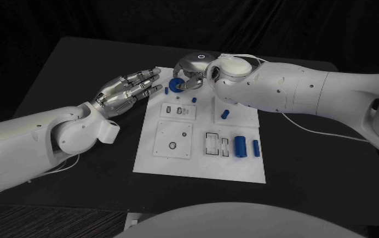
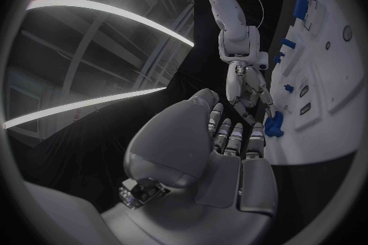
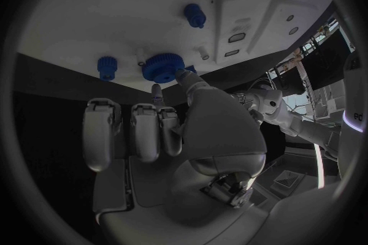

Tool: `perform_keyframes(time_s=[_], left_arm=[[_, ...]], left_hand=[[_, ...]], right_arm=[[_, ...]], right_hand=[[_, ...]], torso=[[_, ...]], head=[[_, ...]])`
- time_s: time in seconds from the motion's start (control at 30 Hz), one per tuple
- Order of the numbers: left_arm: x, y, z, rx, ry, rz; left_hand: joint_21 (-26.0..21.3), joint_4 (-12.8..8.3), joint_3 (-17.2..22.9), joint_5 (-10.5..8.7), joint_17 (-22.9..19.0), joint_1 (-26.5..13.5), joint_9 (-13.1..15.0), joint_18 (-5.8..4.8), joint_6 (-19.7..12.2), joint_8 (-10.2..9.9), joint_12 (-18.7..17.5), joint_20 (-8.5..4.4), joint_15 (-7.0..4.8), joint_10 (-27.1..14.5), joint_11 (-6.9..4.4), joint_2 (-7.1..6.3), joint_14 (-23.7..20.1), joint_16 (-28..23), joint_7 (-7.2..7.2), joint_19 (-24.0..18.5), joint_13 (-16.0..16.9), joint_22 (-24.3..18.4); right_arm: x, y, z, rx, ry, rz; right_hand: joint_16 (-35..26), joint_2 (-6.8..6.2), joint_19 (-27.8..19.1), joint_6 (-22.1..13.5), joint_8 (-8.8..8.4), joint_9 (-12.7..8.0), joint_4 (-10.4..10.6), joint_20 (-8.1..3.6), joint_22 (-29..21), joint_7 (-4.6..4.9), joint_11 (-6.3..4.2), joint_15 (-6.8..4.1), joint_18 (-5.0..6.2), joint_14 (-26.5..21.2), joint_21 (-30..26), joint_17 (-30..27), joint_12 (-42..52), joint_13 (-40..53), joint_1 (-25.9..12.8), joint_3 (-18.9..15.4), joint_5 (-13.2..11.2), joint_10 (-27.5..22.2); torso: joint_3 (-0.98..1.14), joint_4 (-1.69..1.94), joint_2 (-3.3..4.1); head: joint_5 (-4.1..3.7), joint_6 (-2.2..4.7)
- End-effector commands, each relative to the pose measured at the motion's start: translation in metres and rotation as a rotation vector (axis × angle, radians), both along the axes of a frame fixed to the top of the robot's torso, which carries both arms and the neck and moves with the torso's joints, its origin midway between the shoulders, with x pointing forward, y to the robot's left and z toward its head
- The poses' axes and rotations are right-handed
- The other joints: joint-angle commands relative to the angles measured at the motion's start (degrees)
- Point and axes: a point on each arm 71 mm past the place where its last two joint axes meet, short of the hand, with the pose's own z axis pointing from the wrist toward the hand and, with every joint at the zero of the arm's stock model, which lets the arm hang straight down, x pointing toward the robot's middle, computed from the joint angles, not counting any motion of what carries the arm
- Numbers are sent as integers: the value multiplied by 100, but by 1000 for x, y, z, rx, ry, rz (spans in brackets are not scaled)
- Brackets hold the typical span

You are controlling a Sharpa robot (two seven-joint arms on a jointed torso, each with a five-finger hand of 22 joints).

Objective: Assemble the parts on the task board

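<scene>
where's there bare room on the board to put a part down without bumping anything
The task board is bare along its near edge, below the square recessed panel and the blue cylinders lying on their sides. The black table left of the board is free too. The far end is crowded: the right hand pinches a blue gear, and the left hand hovers beside it.

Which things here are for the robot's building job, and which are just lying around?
For the job:
- task board
- big blue gear, pinched by the right hand's fingers
- small blue gear
- two blue cylinders near the board's right edge
- left hand, open beside the board

Just lying around:
- white cable on the black table
</scene>
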Motion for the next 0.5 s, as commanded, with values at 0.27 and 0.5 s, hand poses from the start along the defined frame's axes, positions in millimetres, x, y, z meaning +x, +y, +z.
perform_keyframes(time_s=[0.27,0.5], left_arm=[[-1,-1,1,-13,-8,-4],[-1,-2,1,-14,-8,-6]], left_hand=[[12,-6,42,-26,7,-61,8,68,39,23,29,39,30,-2,46,-18,4,39,10,9,9,4],[12,-9,53,-26,7,-65,8,68,39,25,27,40,31,-3,48,-22,4,38,11,9,8,4]], right_arm=[[2,-3,-7,-33,35,-33],[1,-3,-10,-50,57,-32]], right_hand=[[-34,-37,323,-7,42,154,-103,46,1292,24,34,35,28,441,-37,692,20,1507,94,114,419,610],[-28,-92,326,-50,22,194,-159,47,1295,21,32,34,26,442,-30,703,20,1507,122,136,316,610]], torso=[[-3,-6,-4],[-4,-6,-2]], head=[[19,-13],[12,-13]])
